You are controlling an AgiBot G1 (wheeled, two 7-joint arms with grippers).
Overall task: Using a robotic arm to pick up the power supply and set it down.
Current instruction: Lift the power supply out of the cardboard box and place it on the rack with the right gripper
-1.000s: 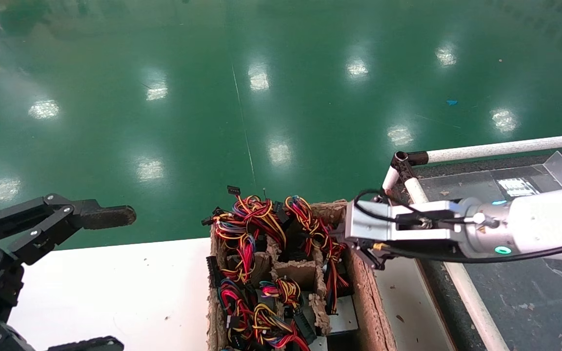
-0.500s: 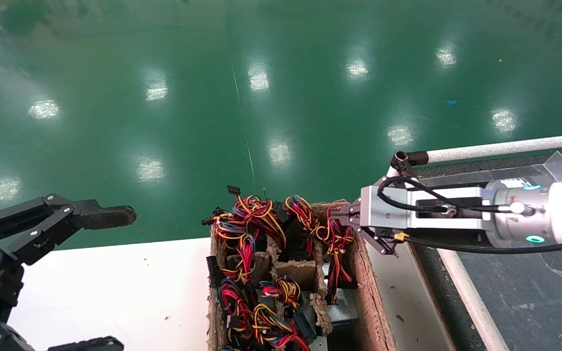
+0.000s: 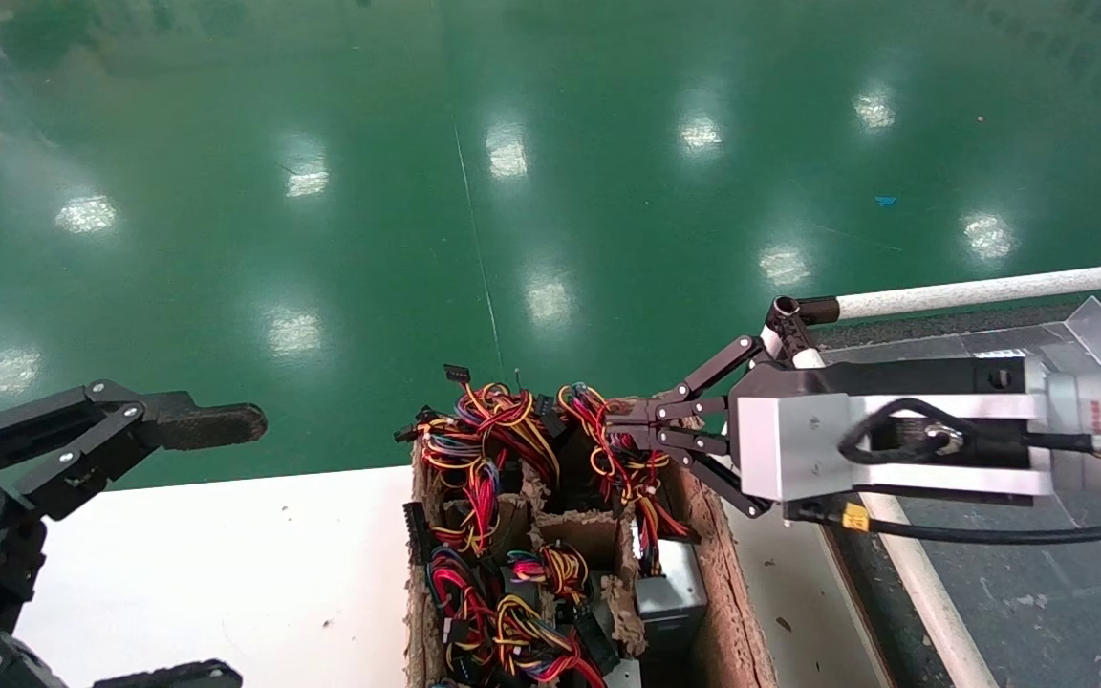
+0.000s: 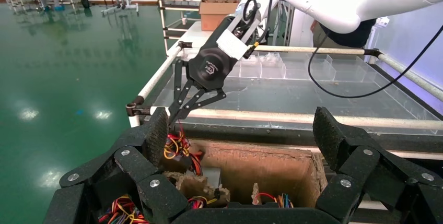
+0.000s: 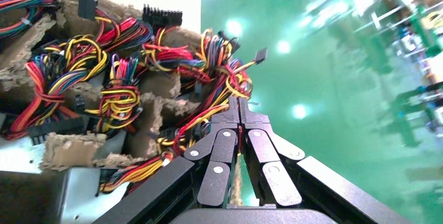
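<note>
The power supply (image 3: pixel 669 597) is a grey metal box standing in the right-hand cell of the brown cardboard crate (image 3: pixel 721 573), with its red, yellow and black wires (image 3: pixel 625 459) pulled up above the rim. The robotic arm's right gripper (image 3: pixel 629 420) is shut on those wires over the crate's far right corner. In the right wrist view the fingertips (image 5: pixel 231 113) are pressed together with a red wire pinched between them. The left wrist view shows the box (image 4: pixel 211 174) below the lifted wires. My left gripper (image 3: pixel 216 549) stays open over the white table, left of the crate.
Other cells of the crate hold several more wire bundles (image 3: pixel 474 468). A white pipe frame (image 3: pixel 990 287) borders a dark tray with clear dividers (image 3: pixel 1100 325) on the right. The white table (image 3: pixel 226 554) spreads left of the crate, and beyond it lies green floor.
The right arm has moved up, turning its wrist. The wire bundle rose with it, and the grey box now stands higher in its cell. The left arm stayed still.
</note>
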